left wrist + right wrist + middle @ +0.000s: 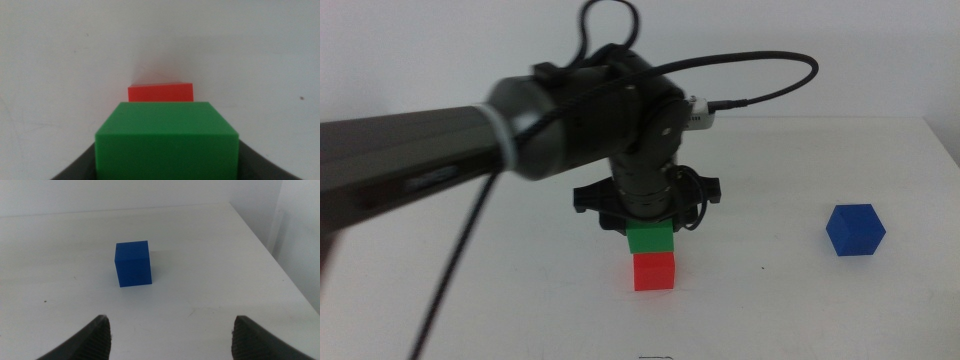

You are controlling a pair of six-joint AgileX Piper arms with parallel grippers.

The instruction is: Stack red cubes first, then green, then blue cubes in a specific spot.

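The left arm reaches in over the white counter (800,300) and its hand (650,225) comes straight down onto the green cube (650,238), clamped on it from both sides; the green cube is held in the air above the red cube (654,271), not yet set on it, and the red cube rests on the counter. From the left wrist the green cube (167,142) fills the space between the dark jaws, with a strip of the red cube (161,93) showing just past it. The blue cube (855,230) stands alone on the counter, well to the right of the red cube and apart from it, turned a little on its base. The right hand (170,335) waits near the blue cube (133,263), not touching it, jaws wide apart and holding nothing.
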